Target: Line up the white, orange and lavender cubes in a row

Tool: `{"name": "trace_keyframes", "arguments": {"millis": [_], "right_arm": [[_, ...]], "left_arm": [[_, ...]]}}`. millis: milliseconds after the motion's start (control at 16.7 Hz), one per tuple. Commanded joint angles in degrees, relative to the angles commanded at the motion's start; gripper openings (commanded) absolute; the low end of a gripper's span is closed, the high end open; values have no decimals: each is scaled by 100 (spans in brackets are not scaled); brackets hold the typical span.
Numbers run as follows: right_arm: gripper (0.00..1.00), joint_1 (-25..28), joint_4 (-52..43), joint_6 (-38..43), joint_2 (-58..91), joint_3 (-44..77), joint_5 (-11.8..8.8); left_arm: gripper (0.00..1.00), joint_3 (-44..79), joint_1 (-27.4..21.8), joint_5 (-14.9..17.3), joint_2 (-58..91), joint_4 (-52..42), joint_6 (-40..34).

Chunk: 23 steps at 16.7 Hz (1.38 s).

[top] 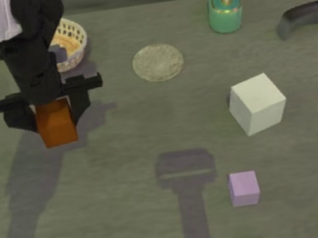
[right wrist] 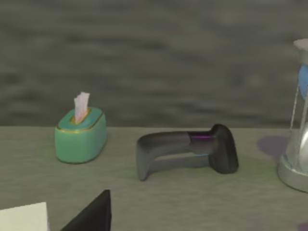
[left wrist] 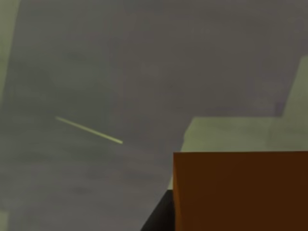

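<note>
The table [top: 123,159] was a dull grey-green, and long dark shadows of the arms lay across it.

At the left side, the left gripper [top: 51,107] hung over the table with its black fingers pinching the orange cube [top: 56,123] between them. The cube sat in the grip, and its shadow fell on the table beside it. In the left wrist view, the orange cube [left wrist: 240,190] filled the near corner, with a dark finger [left wrist: 156,216] right against its side. Just behind the left arm was a small woven basket [top: 71,39].

Near the middle, toward the far edge, lay a flat round mat [top: 158,62]. It was well apart from all three cubes.

Farther right, at the far edge, stood a green tissue box [top: 225,10] with a white tissue sticking up from it. The white cube [top: 257,103] rested on the table nearer the right side, turned a bit at an angle. The lavender cube [top: 243,188] rested on the table nearer the front edge, a little to the left of the white one. The two did not touch.

At the far right edge lay a dark handheld scanner [top: 305,17]. In the right wrist view, an hourglass [right wrist: 298,130] stood beside the scanner [right wrist: 192,151]. Only a dark tip of the right gripper [right wrist: 91,214] showed there, so I cannot tell if it was spread or pressed together.
</note>
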Motion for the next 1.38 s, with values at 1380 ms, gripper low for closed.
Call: {"name": "trace_keyframes", "arguments": {"millis": [1380], "right_arm": [[100,0,0,0,0,0,0]], "left_arm": [[0,685,-3347,-18,224,-469,-2503]]}}
